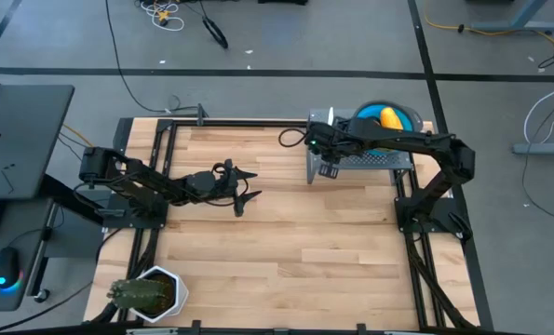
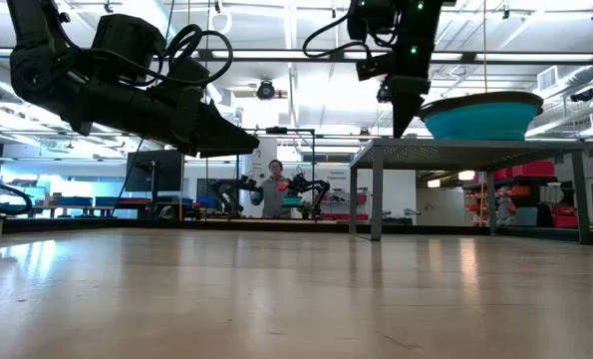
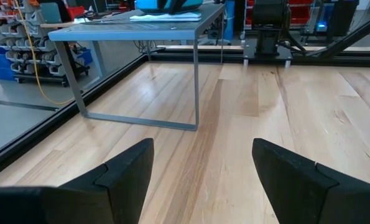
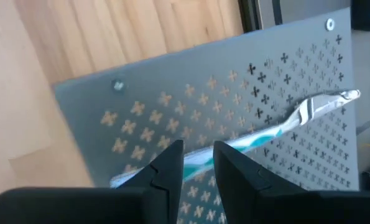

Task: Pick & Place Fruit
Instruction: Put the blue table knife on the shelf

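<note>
A yellow oblong fruit (image 1: 385,116) lies in a blue bowl (image 1: 402,119) that stands on a grey perforated stand (image 1: 370,161) at the table's far right. A knife (image 4: 296,121) with a light-blue handle lies flat on the stand's top. My right gripper (image 4: 199,165) hangs over the stand's left part, above the knife's handle. It points steeply down, its fingers a narrow gap apart with nothing between them. My left gripper (image 1: 247,189) waits open above the table's left middle, pointing toward the stand, and holds nothing.
A spiky green plant in a white pot (image 1: 151,293) stands at the table's near left corner. Bare wood (image 1: 295,251) spreads between the two arms and toward the near edge. The stand's thin legs (image 3: 196,87) rise from the table. A person shows far off in the room (image 2: 273,187).
</note>
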Controlling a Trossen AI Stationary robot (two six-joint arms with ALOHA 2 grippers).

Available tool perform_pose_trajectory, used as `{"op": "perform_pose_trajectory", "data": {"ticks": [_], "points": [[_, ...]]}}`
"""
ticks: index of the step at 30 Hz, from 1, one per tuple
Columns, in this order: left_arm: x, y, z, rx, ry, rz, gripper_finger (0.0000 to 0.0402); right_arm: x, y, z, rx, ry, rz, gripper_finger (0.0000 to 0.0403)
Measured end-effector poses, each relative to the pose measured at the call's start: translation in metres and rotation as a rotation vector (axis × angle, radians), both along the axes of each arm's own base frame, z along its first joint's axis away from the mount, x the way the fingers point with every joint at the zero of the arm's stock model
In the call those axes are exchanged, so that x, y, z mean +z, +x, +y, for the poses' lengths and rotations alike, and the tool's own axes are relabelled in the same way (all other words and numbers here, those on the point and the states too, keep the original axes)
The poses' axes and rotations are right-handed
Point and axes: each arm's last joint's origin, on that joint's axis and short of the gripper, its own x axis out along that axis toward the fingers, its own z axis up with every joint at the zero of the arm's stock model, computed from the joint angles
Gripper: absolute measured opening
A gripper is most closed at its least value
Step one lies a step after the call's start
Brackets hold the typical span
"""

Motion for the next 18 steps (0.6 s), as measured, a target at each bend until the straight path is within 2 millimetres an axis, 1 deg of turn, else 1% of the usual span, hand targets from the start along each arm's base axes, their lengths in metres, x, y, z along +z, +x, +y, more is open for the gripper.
{"op": "perform_pose_trajectory", "data": {"ticks": [9, 18], "points": [[0.000, 0.000, 0.000, -0.008, -0.006, -0.002, 0.0279, 0.003, 0.000, 0.013, 0.026, 0.043, -0.020, 0.0099], [0.000, 0.000, 0.000, -0.011, -0.016, -0.005, 0.0279, 0.003, 0.002, 0.014, 0.022, 0.038, -0.033, 0.0099]]}}
